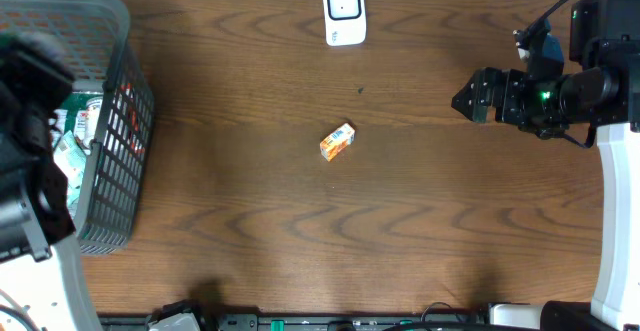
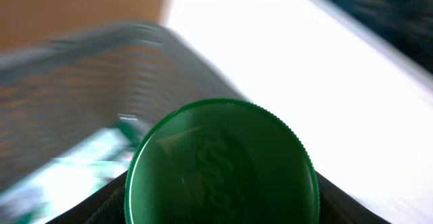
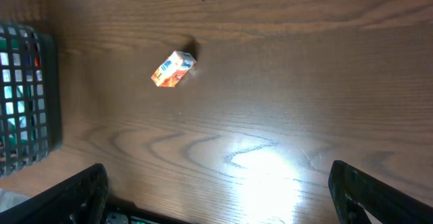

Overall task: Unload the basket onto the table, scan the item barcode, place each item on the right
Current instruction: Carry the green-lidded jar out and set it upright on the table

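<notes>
Dark wood-grain surface (image 1: 400, 221) runs between a grey mesh basket (image 1: 110, 171) of packaged goods at the left edge and a white barcode scanner (image 1: 343, 11) at the far middle. A small orange-and-white carton (image 1: 337, 142) lies alone near the centre, well apart from both.

The left claw (image 2: 216, 210) is up over the basket, pinching a green-capped container (image 2: 220, 163). The ribbed round cap fills its wrist view, with a dark finger (image 2: 88, 207) against each side. I take this to be the item to scan. Its body is hidden below the cap, so its weight and barcode position cannot be told.

The cap looks like hard plastic, stiff enough for a firm squeeze. Being round, it could twist or slip between flat pads, so a hold square across its ribbed edge seems safest.

The right claw (image 3: 216, 204) hangs spread wide and empty above bare wood at the right side.
</notes>
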